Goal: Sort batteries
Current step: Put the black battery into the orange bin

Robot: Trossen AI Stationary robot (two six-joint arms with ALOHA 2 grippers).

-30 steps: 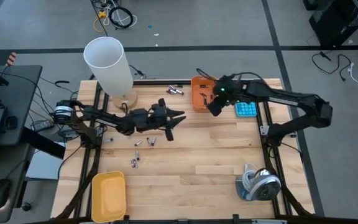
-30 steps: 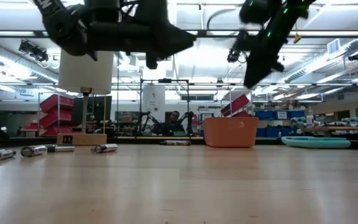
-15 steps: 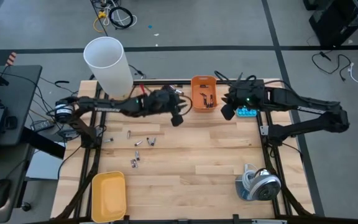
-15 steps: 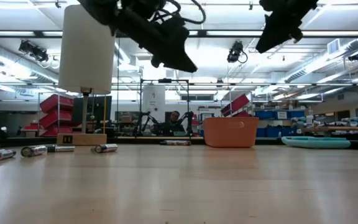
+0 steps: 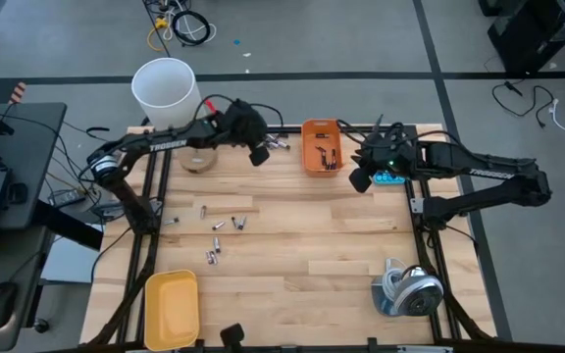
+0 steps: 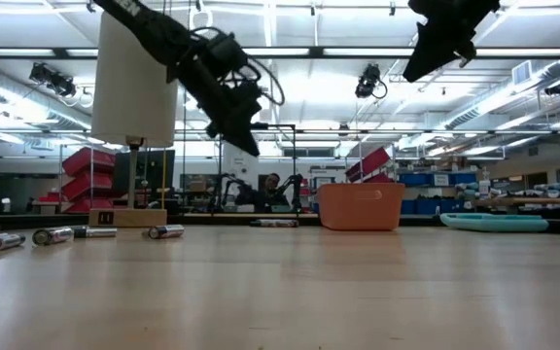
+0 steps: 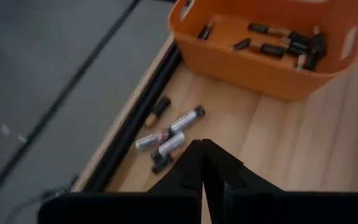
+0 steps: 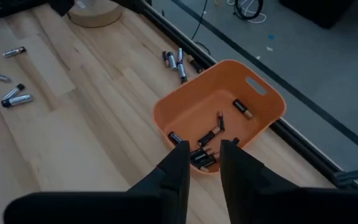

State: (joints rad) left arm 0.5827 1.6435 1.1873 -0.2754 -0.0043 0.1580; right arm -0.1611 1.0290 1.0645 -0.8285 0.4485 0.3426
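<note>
My left gripper [image 5: 260,155] hangs shut and empty above the table's far edge. Just beyond its tip a few loose batteries [image 7: 169,134] lie by the black frame rail, left of the orange bin [image 5: 308,149]. The bin holds several dark batteries [image 8: 204,152]. More loose batteries [image 5: 222,227] lie on the wood at mid-left, also visible in the low view [image 6: 52,234]. My right gripper [image 5: 358,181] hovers open, high and just right of the bin, with nothing between its fingers [image 8: 181,158].
A tall white cylinder [image 5: 168,93] on a round wooden base stands at the far left. A yellow bin [image 5: 172,309] sits at the near left, a blue calculator [image 5: 390,176] under my right arm, a grey tape dispenser [image 5: 408,292] near right. Bare wood fills the middle.
My left gripper has swung from the table's middle toward the far edge, tipped downward over the batteries by the rail, and shut with nothing in it. My right gripper has drawn back from over the orange bin toward the right and risen a little, then kept still.
</note>
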